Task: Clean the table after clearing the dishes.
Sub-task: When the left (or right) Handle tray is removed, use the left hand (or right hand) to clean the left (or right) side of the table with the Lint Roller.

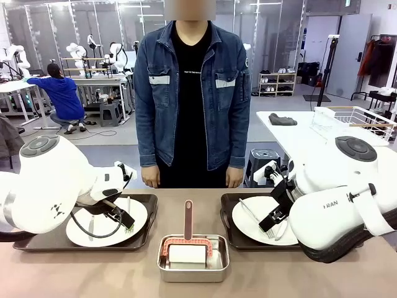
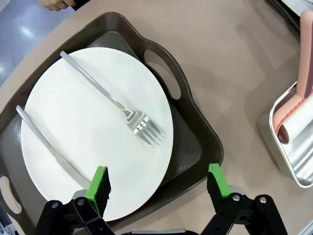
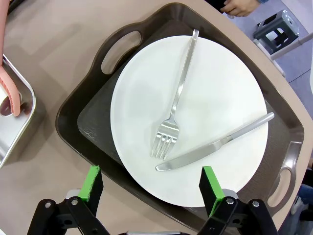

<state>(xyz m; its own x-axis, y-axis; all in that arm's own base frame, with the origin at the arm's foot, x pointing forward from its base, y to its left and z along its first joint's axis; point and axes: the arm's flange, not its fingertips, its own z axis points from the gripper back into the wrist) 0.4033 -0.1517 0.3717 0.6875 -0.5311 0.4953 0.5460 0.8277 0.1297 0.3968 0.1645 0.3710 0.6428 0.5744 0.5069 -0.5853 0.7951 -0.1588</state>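
Observation:
On the beige-brown table lie two sets of dishes, each a white plate on a dark handled tray. The left plate on its tray carries a fork and a knife. My left gripper hangs open just above that plate's edge, holding nothing. The right plate, on its tray, carries a fork and a knife. My right gripper is open over that plate's edge, also with nothing in it.
Between the trays stands a small steel pan holding a pink-handled roller. A person stands at the table's far edge, hands hanging at their sides. At the back right is a white table with a wire basket.

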